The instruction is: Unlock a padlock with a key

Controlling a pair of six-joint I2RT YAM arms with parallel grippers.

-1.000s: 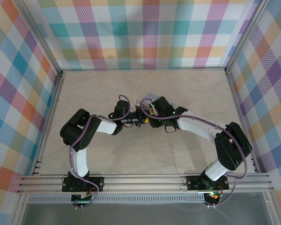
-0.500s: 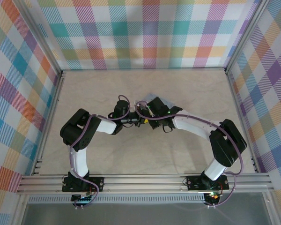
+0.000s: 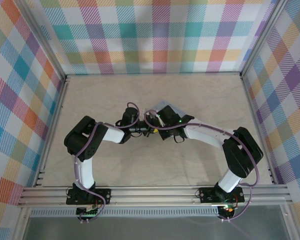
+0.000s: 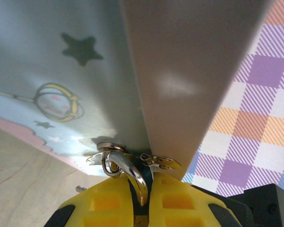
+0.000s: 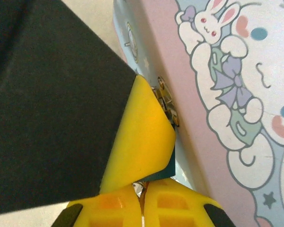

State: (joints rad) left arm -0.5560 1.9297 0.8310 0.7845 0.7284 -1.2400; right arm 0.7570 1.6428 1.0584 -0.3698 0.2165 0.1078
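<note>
In the left wrist view my left gripper (image 4: 142, 189) is shut on the padlock (image 4: 135, 177). Its silver shackle curves up between the yellow fingers to the latch loop on the tin (image 4: 61, 94). In the right wrist view my right gripper (image 5: 141, 192) is shut on the key (image 5: 139, 187), a small metal sliver pinched at the fingertips. It sits right under the padlock's dark teal body (image 5: 164, 173), which the left arm's yellow finger (image 5: 144, 132) partly covers. From above, the left gripper (image 3: 149, 130) and the right gripper (image 3: 158, 128) meet tip to tip.
The pale blue tin (image 5: 236, 94) with a bunny print lies right behind both grippers, its metal hasp (image 5: 166, 103) beside the padlock. From above, the tin (image 3: 169, 108) is mid-table. Checked walls (image 3: 150, 35) close in three sides, and bare tabletop (image 3: 115, 90) surrounds the arms.
My right gripper has closed and shifted a little left toward the left gripper, its elbow drawn in. More of the tin shows behind it. The left arm has held still.
</note>
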